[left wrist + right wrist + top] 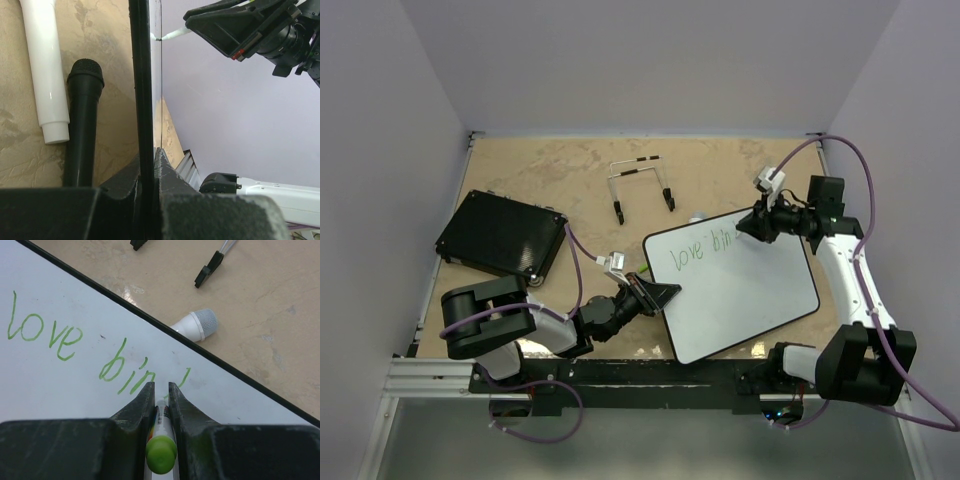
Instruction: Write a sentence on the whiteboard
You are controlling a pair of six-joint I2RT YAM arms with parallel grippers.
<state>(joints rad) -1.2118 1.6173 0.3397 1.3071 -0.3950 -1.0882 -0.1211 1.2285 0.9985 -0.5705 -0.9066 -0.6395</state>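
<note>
The whiteboard (750, 300) lies tilted on the table, its black frame (142, 75) edge-on in the left wrist view. My left gripper (668, 293) (149, 155) is shut on the board's left edge. Thin green writing, the sentence (703, 248) (65, 337), reads "love bin" plus a started stroke. My right gripper (742, 228) (161, 390) is shut on a green-capped marker (161, 445), whose tip rests on the whiteboard (50, 385) just after the last letters.
A black textured pad (503, 235) lies at the left. A wire stand (640, 180) sits behind the board. A white microphone (197, 325) (47, 65) and a black microphone (82, 125) lie by the board's far edge. Walls enclose the table.
</note>
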